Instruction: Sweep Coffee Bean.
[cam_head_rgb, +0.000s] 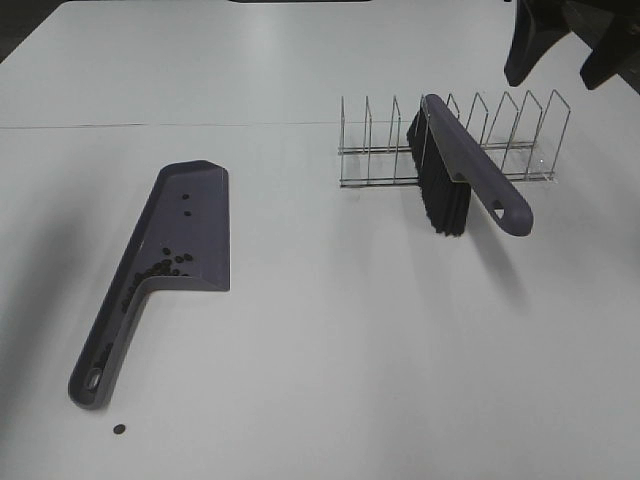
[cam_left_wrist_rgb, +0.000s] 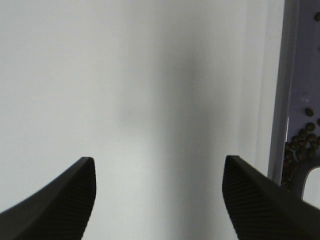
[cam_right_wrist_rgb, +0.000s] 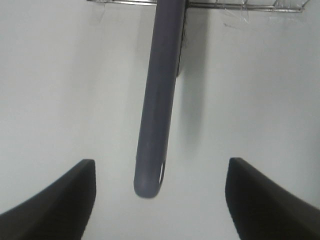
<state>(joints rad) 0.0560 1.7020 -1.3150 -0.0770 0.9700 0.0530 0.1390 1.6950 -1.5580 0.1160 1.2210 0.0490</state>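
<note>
You have the coffee beans (cam_head_rgb: 160, 268) gathered mostly in the purple dustpan (cam_head_rgb: 190, 225), clustered at the near edge of its pan where it narrows into the handle, with a few more trailing down the handle channel and two lying farther up the pan. One stray bean (cam_head_rgb: 119, 429) sits on the white counter (cam_head_rgb: 330, 360) just near the handle's end. The dustpan's long axis runs from near-left to far-right, handle toward you, open mouth pointing right. To the right, the brush (cam_head_rgb: 465, 170) leans in the wire rack (cam_head_rgb: 450, 140), bristles down, its handle pointing near-right. Your left tool (cam_left_wrist_rgb: 159, 200) hangs spread over bare counter beside the dustpan, pinching nothing. Your right tool (cam_right_wrist_rgb: 160, 200) is spread too, well above the brush handle, not touching it.
</note>
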